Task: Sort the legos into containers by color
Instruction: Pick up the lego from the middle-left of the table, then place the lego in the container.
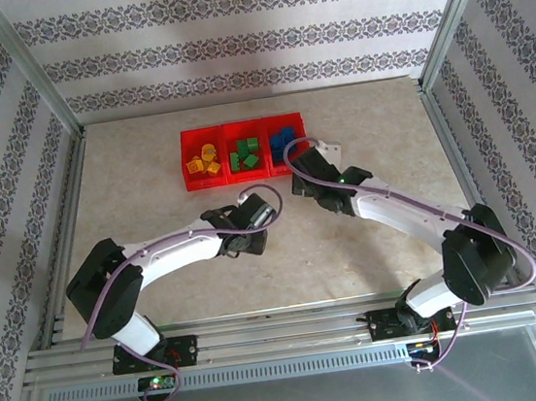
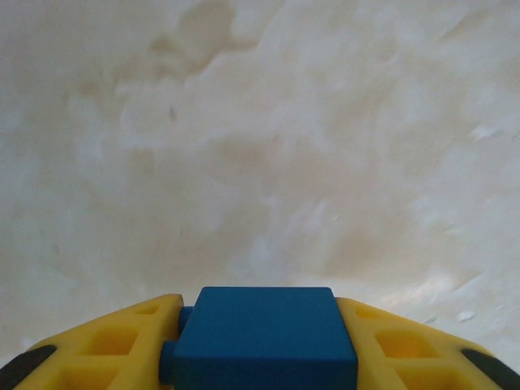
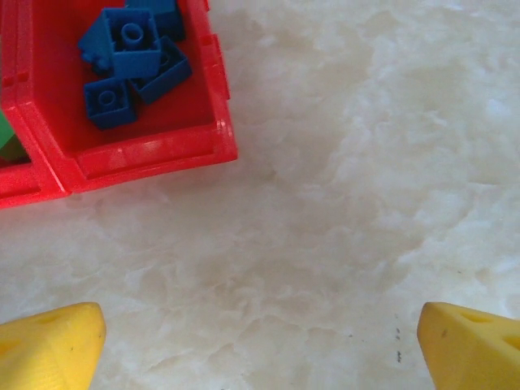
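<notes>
My left gripper [image 2: 264,351] is shut on a blue lego [image 2: 264,335], pinched between its yellow fingers [image 2: 122,349] above the bare tabletop. In the top view this gripper [image 1: 256,223] hangs in front of the red containers [image 1: 246,177]. The left bin holds yellow-orange legos [image 1: 204,159], the middle one green legos [image 1: 246,155], the right one blue legos [image 1: 283,140]. My right gripper [image 3: 260,357] stands open and empty over the table, just in front of the blue bin's near right corner [image 3: 146,158]. Several blue legos [image 3: 130,53] lie in that bin.
The marbled beige tabletop [image 1: 152,215] is bounded by patterned walls and aluminium frame posts [image 1: 32,68]. A metal rail [image 1: 283,326] runs along the near edge where both arm bases are bolted. Open table lies to the left and right of the bins.
</notes>
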`<action>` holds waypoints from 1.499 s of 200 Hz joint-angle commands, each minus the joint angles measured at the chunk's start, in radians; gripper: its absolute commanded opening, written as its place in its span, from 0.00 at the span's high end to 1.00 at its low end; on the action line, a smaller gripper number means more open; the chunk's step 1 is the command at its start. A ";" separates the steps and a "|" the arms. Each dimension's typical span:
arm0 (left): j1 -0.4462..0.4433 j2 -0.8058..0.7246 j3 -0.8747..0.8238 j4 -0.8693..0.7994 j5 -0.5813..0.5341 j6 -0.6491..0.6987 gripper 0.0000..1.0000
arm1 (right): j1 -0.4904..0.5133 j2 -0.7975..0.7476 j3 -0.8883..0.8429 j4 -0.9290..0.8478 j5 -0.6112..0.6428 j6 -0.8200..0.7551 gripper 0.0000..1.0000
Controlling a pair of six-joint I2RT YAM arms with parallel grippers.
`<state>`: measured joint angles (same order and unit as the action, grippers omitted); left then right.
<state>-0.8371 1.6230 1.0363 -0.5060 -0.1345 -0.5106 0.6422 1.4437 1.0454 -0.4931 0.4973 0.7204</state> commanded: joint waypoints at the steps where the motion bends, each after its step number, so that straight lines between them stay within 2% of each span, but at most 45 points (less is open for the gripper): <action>1: 0.023 0.030 0.082 0.049 -0.033 0.067 0.60 | -0.018 -0.064 -0.052 -0.025 0.071 0.062 0.02; 55: 0.087 0.146 0.322 0.083 -0.053 0.184 0.61 | -0.041 -0.181 -0.156 -0.033 0.105 0.099 0.02; 96: 0.149 0.256 0.502 0.090 0.020 0.239 0.61 | -0.058 -0.248 -0.216 -0.046 0.103 0.121 0.02; 152: 0.213 0.388 0.723 0.059 0.034 0.280 0.61 | -0.065 -0.318 -0.284 -0.056 0.098 0.153 0.02; 235: 0.298 0.628 1.074 -0.012 0.031 0.314 0.61 | -0.070 -0.327 -0.294 -0.062 0.074 0.163 0.02; 300: 0.316 0.759 1.238 -0.028 0.064 0.308 0.61 | -0.070 -0.283 -0.257 -0.059 0.065 0.157 0.02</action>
<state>-0.5304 2.3428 2.1975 -0.4957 -0.0990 -0.2184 0.5842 1.1404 0.7635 -0.5346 0.5602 0.8661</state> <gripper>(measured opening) 0.430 0.982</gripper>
